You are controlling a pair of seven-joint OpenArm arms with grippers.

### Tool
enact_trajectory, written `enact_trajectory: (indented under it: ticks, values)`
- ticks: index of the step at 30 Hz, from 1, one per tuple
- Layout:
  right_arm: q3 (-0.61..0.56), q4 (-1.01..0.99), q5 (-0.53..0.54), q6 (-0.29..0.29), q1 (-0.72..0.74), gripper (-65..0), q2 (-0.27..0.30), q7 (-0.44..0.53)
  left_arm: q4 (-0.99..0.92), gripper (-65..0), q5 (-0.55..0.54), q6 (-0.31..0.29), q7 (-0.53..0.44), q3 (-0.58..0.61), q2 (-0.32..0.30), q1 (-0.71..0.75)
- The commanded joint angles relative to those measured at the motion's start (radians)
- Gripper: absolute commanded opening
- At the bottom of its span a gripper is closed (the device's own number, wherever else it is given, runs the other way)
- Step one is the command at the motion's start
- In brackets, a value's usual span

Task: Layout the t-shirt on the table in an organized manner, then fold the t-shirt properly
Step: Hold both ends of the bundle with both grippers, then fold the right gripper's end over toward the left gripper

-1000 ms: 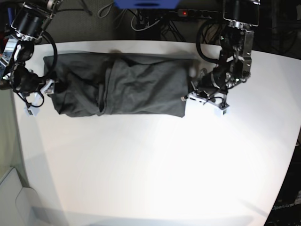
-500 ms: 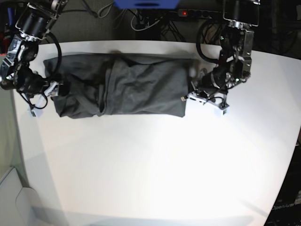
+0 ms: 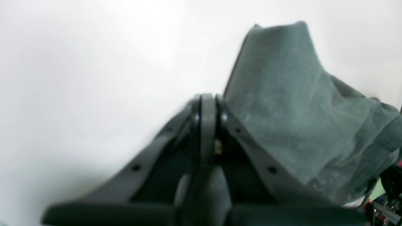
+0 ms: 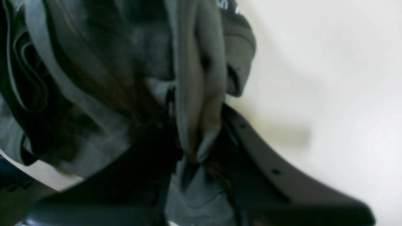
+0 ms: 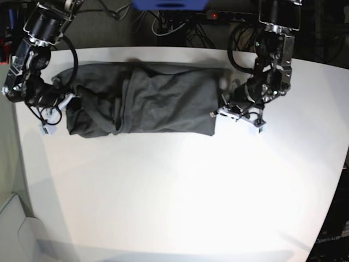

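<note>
From my remote station I see a plain dark charcoal-grey t-shirt (image 5: 147,101), with no print on its outer cloth, against a smooth white table (image 5: 180,196). My two arms are black with silver-white fittings at the wrists. In the right wrist view a bit of white lettering shows on the grey cloth. Behind the table, a blue panel (image 5: 169,4) and black cables (image 5: 180,27).

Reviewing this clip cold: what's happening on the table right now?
A two-armed robot is folding a dark grey t-shirt that lies as a long band on the white table. The left gripper is shut on the shirt's edge at one end. The right gripper is at the other end with bunched cloth between its jaws. Nothing is lifted yet.
</note>
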Motion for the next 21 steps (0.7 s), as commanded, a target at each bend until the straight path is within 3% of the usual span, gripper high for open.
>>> enact_trajectory:
  ticks: [1, 15, 21]
  values:
    - [0.0, 0.005, -0.028, 0.003, 0.004, -65.0, 0.006, -0.053, 0.0, -64.7, 0.013, 0.031, 0.039, 0.004, -0.002, 0.01]
    - [-0.009, 0.24, -0.026, 0.003, 0.018, -65.0, -0.022, -0.061, 0.047, -64.7, 0.012, 0.029, 0.044, 0.004, -0.002, 0.011]
    - [-0.083, 0.358, -0.026, 0.003, -0.016, -65.0, -0.034, -0.073, 0.089, -64.7, 0.012, 0.029, 0.044, -0.002, -0.002, 0.019]
